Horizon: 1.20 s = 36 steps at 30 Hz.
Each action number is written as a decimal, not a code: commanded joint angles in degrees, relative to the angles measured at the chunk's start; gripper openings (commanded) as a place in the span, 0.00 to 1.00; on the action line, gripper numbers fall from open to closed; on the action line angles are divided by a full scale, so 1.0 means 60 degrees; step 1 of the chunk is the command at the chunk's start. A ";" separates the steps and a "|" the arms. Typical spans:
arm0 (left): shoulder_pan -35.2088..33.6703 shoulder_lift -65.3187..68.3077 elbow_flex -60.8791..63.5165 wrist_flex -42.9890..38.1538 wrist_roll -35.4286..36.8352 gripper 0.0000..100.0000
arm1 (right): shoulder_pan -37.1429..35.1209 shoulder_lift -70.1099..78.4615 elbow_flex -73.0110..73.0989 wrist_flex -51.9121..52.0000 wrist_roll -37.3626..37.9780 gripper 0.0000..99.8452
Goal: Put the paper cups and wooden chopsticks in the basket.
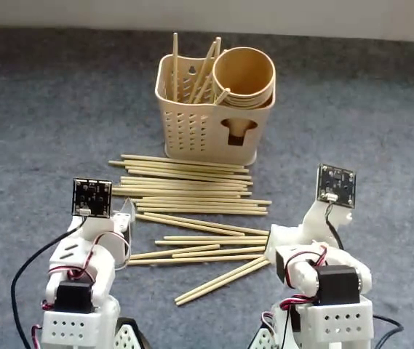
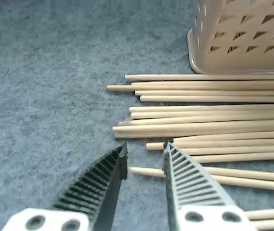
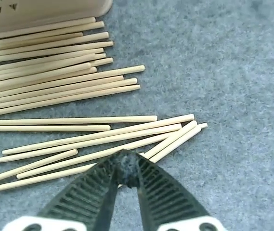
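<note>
left gripper (image 2: 146, 146) parted, angled down over chopsticks (image 2: 209, 114); right gripper (image 3: 126, 159) clenched, angled down over chopsticks

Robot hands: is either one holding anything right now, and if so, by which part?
Nothing is held. The left hand is open with an empty gap, near the ends of the chopsticks. The right hand is shut on nothing, just above them.

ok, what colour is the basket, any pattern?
Cream basket, walls punched with rows of small slots. Best in the high view.
</note>
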 commanded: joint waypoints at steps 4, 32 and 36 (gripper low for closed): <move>-0.0007 -0.0022 0.0212 0.1846 -0.0029 0.13 | -0.0066 0.1971 -0.0051 0.0125 -0.0850 0.10; -0.0051 -0.0037 0.0212 0.3883 -0.0059 0.14 | -0.0051 0.6806 0.0652 -0.3055 -0.1040 0.10; -0.0051 -0.0037 0.0212 0.3883 -0.0059 0.14 | 0.0007 0.7231 0.0872 -0.3597 -0.1040 0.10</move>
